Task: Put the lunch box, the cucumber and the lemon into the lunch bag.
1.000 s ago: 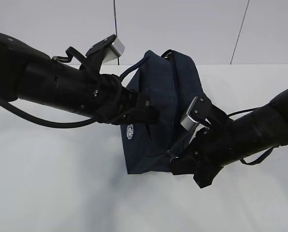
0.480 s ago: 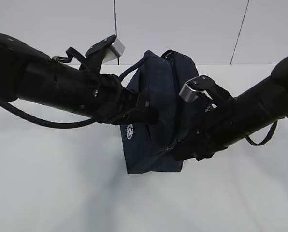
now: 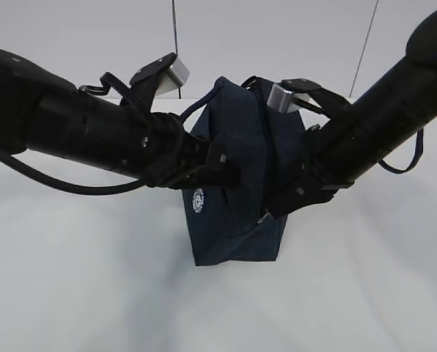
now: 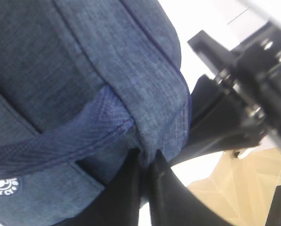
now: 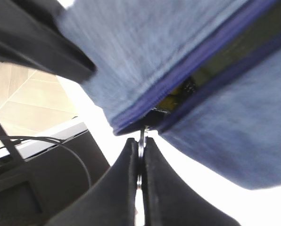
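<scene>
Two grips: left gripper (image 4: 147,162) clenched on lunch bag (image 3: 237,183) fabric, right gripper (image 5: 139,157) pinching ring pull (image 5: 141,141). The thin ring may slip out; the zipper may snag.

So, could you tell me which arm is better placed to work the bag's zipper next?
The right. Its gripper is already shut on the metal ring pull at the end of the partly open zipper, while the left gripper pinches the lunch bag fabric, bracing it.

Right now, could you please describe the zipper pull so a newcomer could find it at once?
Start at the navy lunch bag between the arms. Follow its zipper to the low end. There the metal ring pull sits pinched in the right gripper, the only shiny part.
</scene>
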Motion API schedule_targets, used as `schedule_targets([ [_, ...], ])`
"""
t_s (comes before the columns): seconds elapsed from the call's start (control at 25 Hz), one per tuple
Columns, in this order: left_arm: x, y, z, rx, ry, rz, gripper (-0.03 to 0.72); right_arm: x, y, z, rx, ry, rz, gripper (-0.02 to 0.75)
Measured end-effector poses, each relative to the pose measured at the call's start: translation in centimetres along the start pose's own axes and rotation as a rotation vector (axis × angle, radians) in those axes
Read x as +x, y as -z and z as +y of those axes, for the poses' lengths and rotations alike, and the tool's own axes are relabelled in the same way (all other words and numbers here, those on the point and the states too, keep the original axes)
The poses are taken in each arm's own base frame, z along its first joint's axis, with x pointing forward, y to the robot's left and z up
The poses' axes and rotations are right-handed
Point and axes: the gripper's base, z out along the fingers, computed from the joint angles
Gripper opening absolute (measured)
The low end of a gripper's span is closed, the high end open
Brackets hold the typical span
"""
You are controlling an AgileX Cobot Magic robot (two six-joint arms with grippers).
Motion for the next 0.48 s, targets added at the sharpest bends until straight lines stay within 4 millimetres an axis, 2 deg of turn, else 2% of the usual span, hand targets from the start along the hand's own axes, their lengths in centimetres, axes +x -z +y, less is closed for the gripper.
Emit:
schedule_targets([
  [0.48, -0.1, 0.0, 0.2, -0.020, -0.017, -0.003, -0.006, -3.4, 4.3, 1.0, 0.038, -0.026, 0.038, 0.000],
])
